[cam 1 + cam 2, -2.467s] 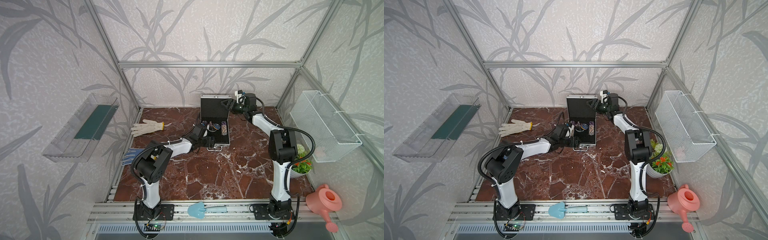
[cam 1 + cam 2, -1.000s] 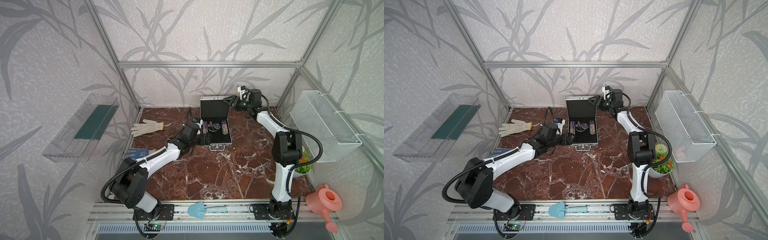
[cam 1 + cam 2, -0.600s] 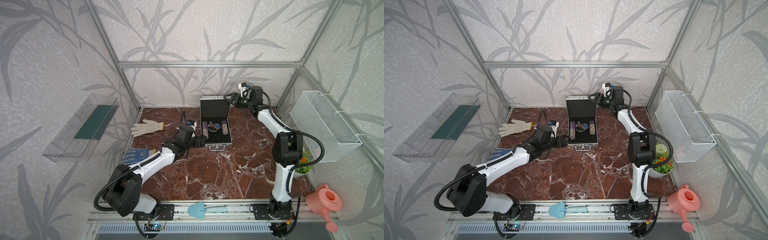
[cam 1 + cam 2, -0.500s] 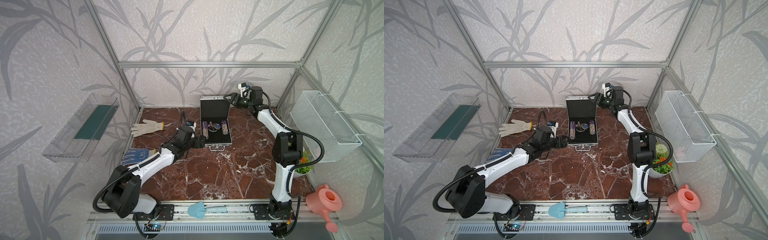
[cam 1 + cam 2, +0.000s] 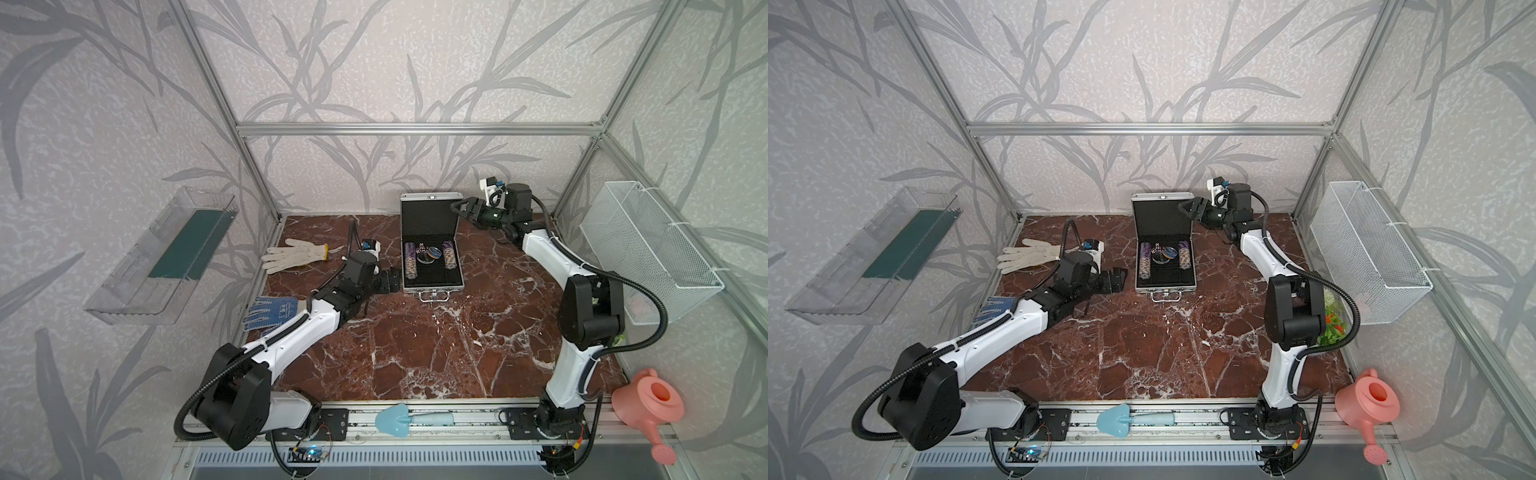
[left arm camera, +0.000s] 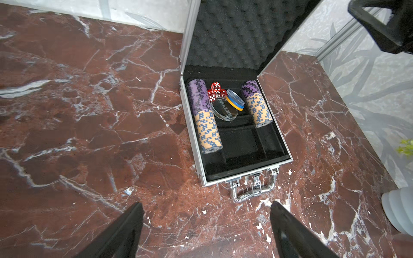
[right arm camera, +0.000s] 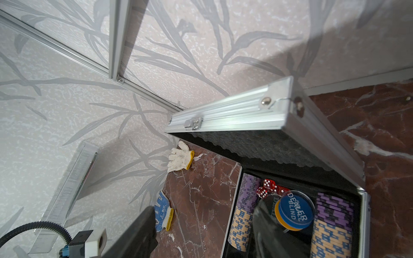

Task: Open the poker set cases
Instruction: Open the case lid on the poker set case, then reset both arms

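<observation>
Marble table (image 5: 415, 353), open case (image 6: 234, 145), "DEALER" button (image 6: 224, 109); left end effector (image 6: 206, 204), right end effector (image 7: 202, 208) spread.

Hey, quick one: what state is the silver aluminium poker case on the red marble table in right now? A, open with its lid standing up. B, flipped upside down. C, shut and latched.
A: the silver aluminium poker case has its foam-lined lid standing upright, with the chip stacks and red dice showing in the black tray.
</observation>
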You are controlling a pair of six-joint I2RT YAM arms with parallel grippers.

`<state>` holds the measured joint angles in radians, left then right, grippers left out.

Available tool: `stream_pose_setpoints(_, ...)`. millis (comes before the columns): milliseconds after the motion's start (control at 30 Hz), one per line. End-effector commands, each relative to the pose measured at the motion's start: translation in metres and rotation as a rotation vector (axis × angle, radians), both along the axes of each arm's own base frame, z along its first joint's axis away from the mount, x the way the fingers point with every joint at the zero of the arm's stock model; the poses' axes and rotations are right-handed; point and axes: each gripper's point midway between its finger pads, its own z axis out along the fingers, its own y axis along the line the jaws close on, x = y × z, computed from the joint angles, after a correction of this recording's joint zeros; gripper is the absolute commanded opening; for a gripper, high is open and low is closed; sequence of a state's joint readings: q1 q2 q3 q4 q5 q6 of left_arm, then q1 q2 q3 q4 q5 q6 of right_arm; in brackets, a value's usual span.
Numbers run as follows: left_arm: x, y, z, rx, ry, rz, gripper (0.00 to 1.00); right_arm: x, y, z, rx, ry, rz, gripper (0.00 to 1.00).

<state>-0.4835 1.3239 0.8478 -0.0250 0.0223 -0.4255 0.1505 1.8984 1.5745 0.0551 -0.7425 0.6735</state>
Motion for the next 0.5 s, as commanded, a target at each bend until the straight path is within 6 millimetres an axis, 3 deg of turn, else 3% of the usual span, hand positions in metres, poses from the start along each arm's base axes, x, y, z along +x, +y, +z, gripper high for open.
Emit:
stream_pose_setpoints(0, -0.001, 0.021, 0.002, 0.031, -0.022, 0.061, 0.89, -0.019, -0.002, 0.025, -0.005, -0.072, 0.018, 0.69)
stream_pose_setpoints(200, 0.010, 0.082, 0.004, 0.099, -0.065, 0.273, 0.92, -0.055, -0.019, 0.005, -0.168, -0.081, -0.010, 0.69)
stream_pose_setpoints(467, 0.016, 0.157, 0.006, 0.229, -0.136, 0.550, 0.93, -0.106, -0.082, -0.034, -0.509, -0.091, -0.222, 0.71)
